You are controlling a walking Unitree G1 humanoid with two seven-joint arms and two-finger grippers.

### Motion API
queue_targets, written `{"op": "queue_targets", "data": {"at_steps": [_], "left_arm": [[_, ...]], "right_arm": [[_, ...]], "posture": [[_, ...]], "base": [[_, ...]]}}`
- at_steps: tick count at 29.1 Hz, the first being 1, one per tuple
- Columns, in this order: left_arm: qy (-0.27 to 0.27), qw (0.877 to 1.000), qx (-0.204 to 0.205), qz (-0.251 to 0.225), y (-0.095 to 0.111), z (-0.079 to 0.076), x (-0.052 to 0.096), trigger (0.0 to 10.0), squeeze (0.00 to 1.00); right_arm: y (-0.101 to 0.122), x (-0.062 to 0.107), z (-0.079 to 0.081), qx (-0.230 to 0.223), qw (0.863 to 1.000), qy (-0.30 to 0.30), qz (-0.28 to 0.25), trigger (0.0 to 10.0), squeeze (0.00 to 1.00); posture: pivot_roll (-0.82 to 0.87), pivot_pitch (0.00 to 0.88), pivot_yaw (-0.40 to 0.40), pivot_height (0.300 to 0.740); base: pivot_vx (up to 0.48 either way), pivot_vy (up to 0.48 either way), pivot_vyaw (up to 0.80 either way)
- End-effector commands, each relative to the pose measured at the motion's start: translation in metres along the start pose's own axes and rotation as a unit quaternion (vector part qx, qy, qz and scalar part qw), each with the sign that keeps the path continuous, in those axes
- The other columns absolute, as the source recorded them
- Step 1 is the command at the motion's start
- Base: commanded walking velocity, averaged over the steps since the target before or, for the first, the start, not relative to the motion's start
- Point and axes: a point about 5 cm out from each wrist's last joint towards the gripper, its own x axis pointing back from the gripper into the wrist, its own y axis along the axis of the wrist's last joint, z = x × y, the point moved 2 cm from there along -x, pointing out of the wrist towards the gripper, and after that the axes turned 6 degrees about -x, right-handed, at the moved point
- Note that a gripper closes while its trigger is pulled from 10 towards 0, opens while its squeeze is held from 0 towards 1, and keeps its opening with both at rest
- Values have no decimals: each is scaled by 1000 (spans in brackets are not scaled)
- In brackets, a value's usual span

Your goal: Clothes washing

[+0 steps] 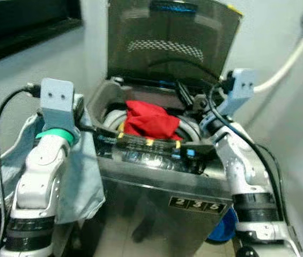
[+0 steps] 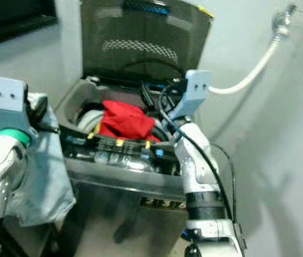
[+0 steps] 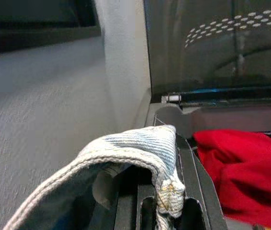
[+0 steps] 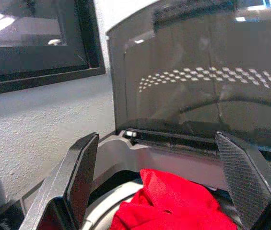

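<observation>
Gripping ribbed pale-blue denim (image 3: 125,153) — crumpled red cloth (image 1: 151,120) fills drum.

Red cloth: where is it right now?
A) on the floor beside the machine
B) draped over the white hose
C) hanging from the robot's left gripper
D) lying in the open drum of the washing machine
D: the red cloth lies bunched in the washing machine drum under the raised lid, while the left gripper is shut on a pale blue denim garment.
</observation>
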Motion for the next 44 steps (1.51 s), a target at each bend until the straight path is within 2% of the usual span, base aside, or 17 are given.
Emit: {"op": "queue_targets", "data": {"at_steps": [1, 6, 9, 11, 23, 29, 44], "left_arm": [[-10, 1000, -1, -26, 13, -3, -4, 10000, 0], [-7, 999, 27, -30, 20, -7, -4, 10000, 0], [-1, 999, 27, -29, 18, -7, -1, 10000, 0], [2, 999, 41, -22, 16, -7, 2, 10000, 0], [8, 998, 51, -29, 17, -1, 6, 10000, 0], [14, 998, 54, -34, 18, 2, 7, 10000, 0], [18, 998, 51, -25, 14, 5, 8, 10000, 0]], "right_arm": [[-3, 0, -2, 1, 1000, -7, 6, 10000, 0], [4, -6, 6, 8, 1000, 8, 0, 10000, 0], [6, -8, 7, 10, 1000, 10, -2, 10000, 0], [7, -9, 6, 9, 1000, 4, -5, 10000, 0], [7, -13, 7, -4, 1000, 0, -10, 10000, 0], [6, -13, 11, 6, 1000, 10, -10, 10000, 0], [1, -12, 14, 7, 1000, 17, -8, 10000, 0]], "posture": [[90, 7, 12, 740], [85, 4, 4, 740], [86, 2, -1, 740], [88, 2, -4, 740], [95, 1, -21, 740], [98, 2, -25, 740], [100, 1, -24, 740]], "base": [[0, 0, -800], [0, 0, -800], [0, 0, -800], [0, 0, -800], [0, 0, -800], [0, 116, 0], [0, 465, 0]]}}
